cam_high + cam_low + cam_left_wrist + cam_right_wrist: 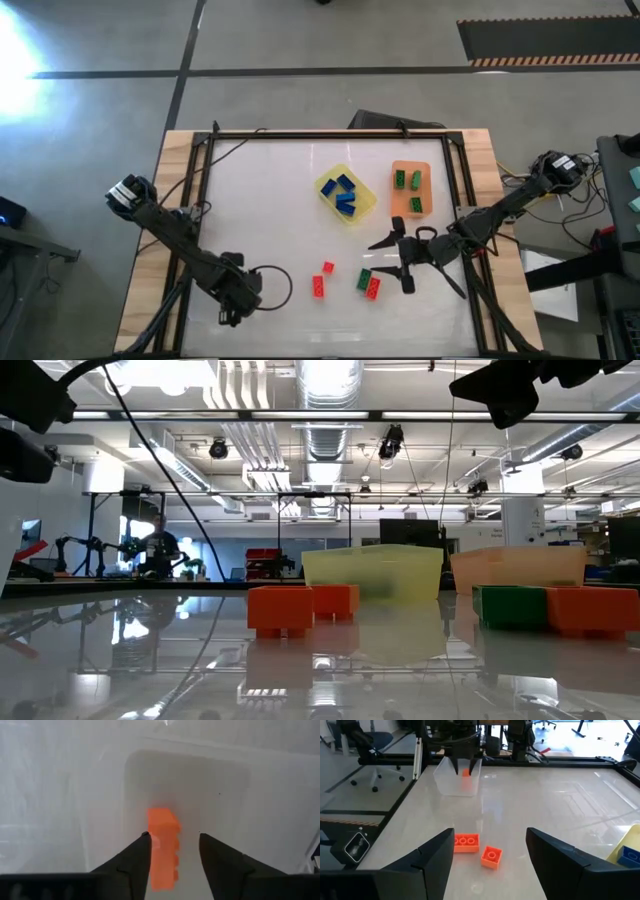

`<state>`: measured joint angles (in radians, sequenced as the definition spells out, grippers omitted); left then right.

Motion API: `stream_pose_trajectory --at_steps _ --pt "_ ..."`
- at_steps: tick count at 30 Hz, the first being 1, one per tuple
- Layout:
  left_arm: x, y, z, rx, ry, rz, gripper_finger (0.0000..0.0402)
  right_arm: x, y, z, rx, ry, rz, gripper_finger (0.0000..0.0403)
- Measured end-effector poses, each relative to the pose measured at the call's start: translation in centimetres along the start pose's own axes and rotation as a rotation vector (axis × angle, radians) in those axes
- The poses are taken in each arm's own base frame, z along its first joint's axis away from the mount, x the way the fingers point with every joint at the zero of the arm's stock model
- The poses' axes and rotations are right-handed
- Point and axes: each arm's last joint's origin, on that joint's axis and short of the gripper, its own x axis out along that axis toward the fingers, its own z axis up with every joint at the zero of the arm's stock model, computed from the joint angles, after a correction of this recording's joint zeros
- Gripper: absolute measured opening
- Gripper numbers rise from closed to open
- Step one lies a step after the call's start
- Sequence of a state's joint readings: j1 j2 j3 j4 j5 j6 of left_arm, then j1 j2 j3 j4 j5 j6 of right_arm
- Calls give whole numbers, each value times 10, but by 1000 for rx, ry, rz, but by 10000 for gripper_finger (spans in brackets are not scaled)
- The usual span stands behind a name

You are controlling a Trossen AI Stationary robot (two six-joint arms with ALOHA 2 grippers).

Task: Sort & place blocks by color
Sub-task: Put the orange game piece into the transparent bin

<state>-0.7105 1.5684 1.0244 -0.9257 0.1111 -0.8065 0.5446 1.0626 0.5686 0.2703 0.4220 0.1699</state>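
Observation:
My left gripper (235,297) hangs open over the clear tray (185,775) near the table's near-left part. A red-orange block (162,847) lies lengthwise between its fingers, inside the tray's outline; the right wrist view shows the same block (465,771). My right gripper (396,258) is open wide, just right of the loose blocks. Two red-orange blocks (465,843) (491,856) lie flat on the table ahead of its fingers. A green block (364,277) and another red-orange block (372,290) sit by its near finger. Blue blocks (345,193) fill the yellow tray and green blocks (407,190) the orange tray. My left gripper stands over the red-orange block from above, its fingers along the block's long sides. One finger (140,852) lies right against the block's edge, while a gap shows at the other finger (212,852). I cannot tell whether it touches the block.
The yellow tray (366,205) and orange tray (410,166) stand side by side in the far-right part of the table. A dark frame (330,135) runs along the table's edges. Bare white surface spreads across the middle and far left. Cables trail beside both arms.

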Motion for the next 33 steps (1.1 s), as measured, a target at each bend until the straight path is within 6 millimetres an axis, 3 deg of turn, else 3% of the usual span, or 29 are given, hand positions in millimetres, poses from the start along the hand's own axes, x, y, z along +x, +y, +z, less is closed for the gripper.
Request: stream_pose_trajectory --at_steps 6,13,22,28,33 --pt "-5 -4 3 2 -16 -16 181 0 0 0 5 0 0 235" --pt "-33 -14 20 -13 -97 -92 184 0 -1 0 20 -6 -34 235" --pt "-72 -12 60 18 -474 -41 185 0 -1 0 16 -9 -50 235" --pt "-75 -11 92 164 -696 -78 185 0 -2 0 14 -5 -50 235" --pt "-62 -10 108 332 -681 -12 185 0 -2 0 10 -4 -50 235"
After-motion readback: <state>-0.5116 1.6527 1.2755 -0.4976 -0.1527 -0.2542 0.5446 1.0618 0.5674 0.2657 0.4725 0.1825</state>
